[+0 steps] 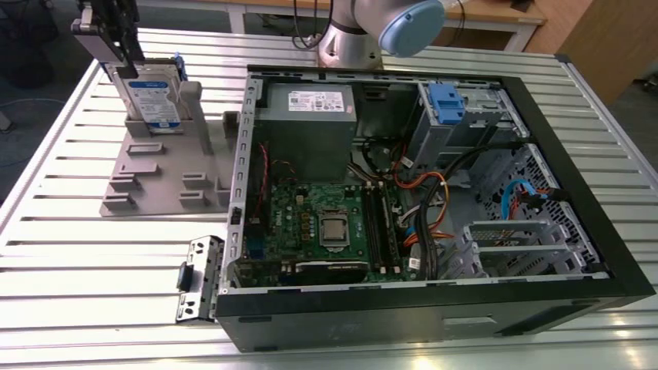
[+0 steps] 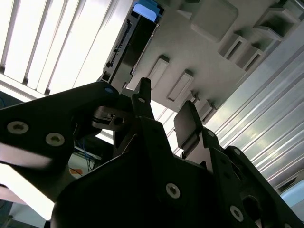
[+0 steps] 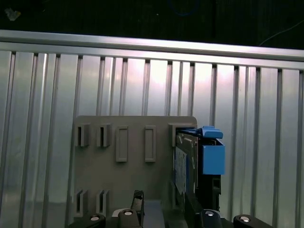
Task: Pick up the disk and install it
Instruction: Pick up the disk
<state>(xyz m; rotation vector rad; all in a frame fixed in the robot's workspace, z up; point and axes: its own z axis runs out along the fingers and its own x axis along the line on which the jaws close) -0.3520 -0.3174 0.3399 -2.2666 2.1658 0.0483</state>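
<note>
The disk (image 1: 156, 96) stands on edge in a slot at the far end of the grey slotted stand (image 1: 165, 181), at the exterior view's left; its silver body carries a white-and-blue label and blue side rails. My gripper (image 1: 125, 68) hangs just above the disk's top edge. In the second wrist view the gripper (image 2: 164, 107) is open, and only the stand (image 2: 190, 52) and the table show through the gap, with the disk (image 2: 126, 47) beyond the fingertips. In the first wrist view the disk (image 3: 186, 164) with its blue rail rises from the stand (image 3: 99, 171) just ahead of the fingers (image 3: 137, 199).
An open black computer case (image 1: 591, 231) lies on the slatted metal table (image 1: 62, 254), right of the stand, showing a green motherboard, a grey power supply (image 1: 305, 127) and a drive cage with a blue caddy (image 1: 445, 100). A small grey bracket (image 1: 200, 277) lies by the case's near corner.
</note>
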